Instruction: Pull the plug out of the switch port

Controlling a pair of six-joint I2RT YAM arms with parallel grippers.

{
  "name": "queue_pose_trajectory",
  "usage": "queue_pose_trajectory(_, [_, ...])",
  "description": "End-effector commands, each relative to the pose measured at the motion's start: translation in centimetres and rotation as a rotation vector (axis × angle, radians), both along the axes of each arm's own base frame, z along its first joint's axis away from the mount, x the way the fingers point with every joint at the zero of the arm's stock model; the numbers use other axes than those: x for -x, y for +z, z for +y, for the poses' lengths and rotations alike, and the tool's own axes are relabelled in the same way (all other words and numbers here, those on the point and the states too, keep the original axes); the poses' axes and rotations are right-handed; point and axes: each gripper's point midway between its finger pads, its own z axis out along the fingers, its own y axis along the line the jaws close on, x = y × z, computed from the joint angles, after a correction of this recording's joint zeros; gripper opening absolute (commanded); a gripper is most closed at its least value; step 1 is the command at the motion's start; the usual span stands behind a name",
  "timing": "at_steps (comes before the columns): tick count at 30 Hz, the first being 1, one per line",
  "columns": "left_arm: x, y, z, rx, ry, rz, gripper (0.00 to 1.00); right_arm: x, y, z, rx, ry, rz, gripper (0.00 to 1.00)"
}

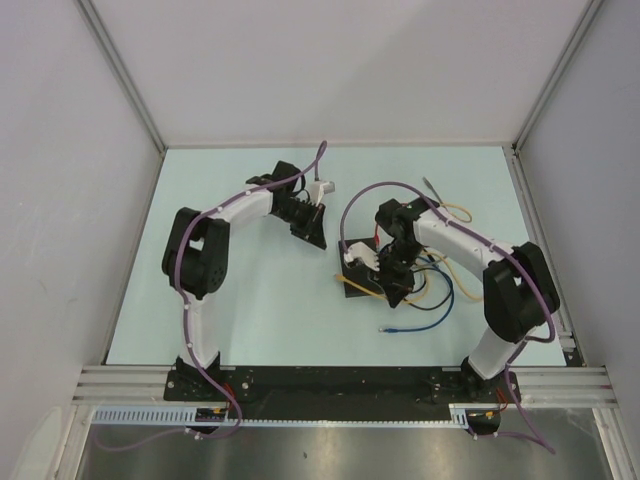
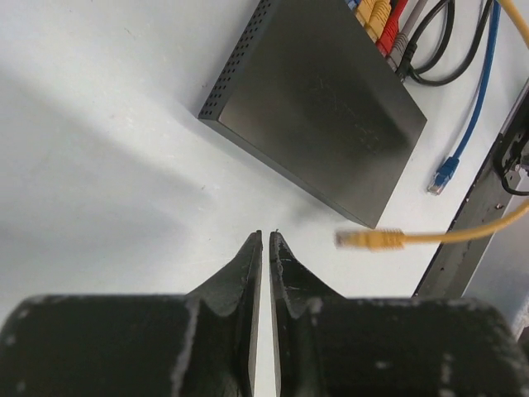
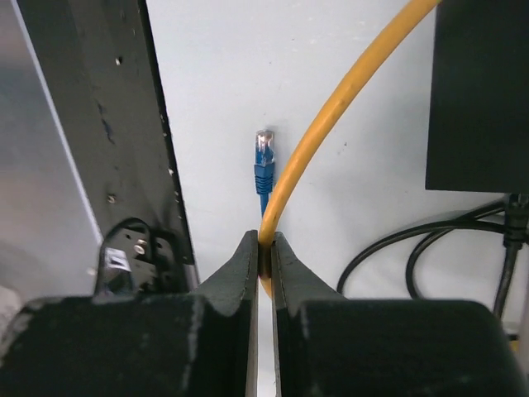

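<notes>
The switch [image 2: 322, 107] is a flat matte-black box on the pale table, with yellow, red and grey plugs [image 2: 382, 16] in the ports on its far side. A loose yellow plug [image 2: 368, 240] hangs blurred in the air, clear of the near corner of the switch. Its yellow cable [image 3: 331, 124] runs down between the fingers of my right gripper [image 3: 264, 240], which is shut on it. My left gripper [image 2: 265, 236] is shut on nothing, a little short of the switch. From above, the right gripper [image 1: 397, 293] covers most of the switch [image 1: 352, 287]; the left gripper [image 1: 318, 238] is apart, to its left.
A loose blue plug [image 3: 264, 153] lies on the table beyond my right fingertips, its blue cable [image 1: 425, 318] looping right. Black cables [image 3: 430, 240] curl beside the switch. The black base rail [image 3: 99, 124] runs along the near edge. Another yellow cable [image 1: 456, 211] lies farther back.
</notes>
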Motion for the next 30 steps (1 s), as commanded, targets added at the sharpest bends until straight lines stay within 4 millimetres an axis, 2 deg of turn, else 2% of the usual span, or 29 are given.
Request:
queue_pose_trajectory(1, [-1.1, 2.0, -0.9, 0.065, -0.014, -0.049, 0.13, 4.5, 2.7, -2.0, 0.163, -0.174, 0.303, 0.0])
queue_pose_trajectory(5, [-0.8, 2.1, -0.8, 0.074, -0.028, -0.052, 0.13, 5.3, 3.2, -2.1, 0.225, -0.284, 0.344, 0.0])
queue_pose_trajectory(8, [-0.7, 2.4, -0.4, 0.081, -0.035, -0.076, 0.13, 6.2, 3.8, -2.3, 0.209, -0.288, 0.331, 0.0])
queue_pose_trajectory(10, [-0.4, 2.3, -0.2, 0.079, -0.044, -0.086, 0.14, 8.4, 4.4, -2.7, 0.206, -0.263, 0.315, 0.0])
queue_pose_trajectory(13, [0.0, 2.0, 0.1, 0.079, -0.062, -0.082, 0.15, 10.4, 6.1, -2.1, 0.142, -0.154, 0.209, 0.0])
queue_pose_trajectory(15, [0.1, 1.5, 0.2, 0.074, -0.062, -0.073, 0.15, 11.6, 6.6, -2.0, 0.162, -0.109, 0.157, 0.0])
queue_pose_trajectory(18, [-0.1, 1.1, -0.1, 0.082, -0.055, -0.047, 0.16, 11.3, 7.1, -2.5, 0.16, -0.129, 0.097, 0.0])
queue_pose_trajectory(21, [-0.5, 0.9, -0.5, 0.094, -0.042, -0.042, 0.16, 10.4, 6.7, -2.8, 0.201, -0.159, 0.092, 0.0])
queue_pose_trajectory(24, [-0.8, 1.9, -0.8, 0.119, -0.04, -0.056, 0.16, 10.0, 6.5, -3.0, 0.194, -0.151, 0.093, 0.0])
queue_pose_trajectory(26, [-0.9, 3.0, -1.0, 0.137, -0.052, -0.093, 0.16, 10.0, 5.0, -3.2, 0.219, -0.125, 0.09, 0.0])
queue_pose_trajectory(27, [-1.0, 3.4, -1.0, 0.142, -0.056, -0.111, 0.16, 9.8, 4.7, -3.0, 0.209, -0.119, 0.086, 0.0])
queue_pose_trajectory(30, [-1.4, 4.0, -0.8, 0.128, -0.061, -0.132, 0.15, 7.7, 3.5, -1.2, 0.136, -0.149, 0.094, 0.0])
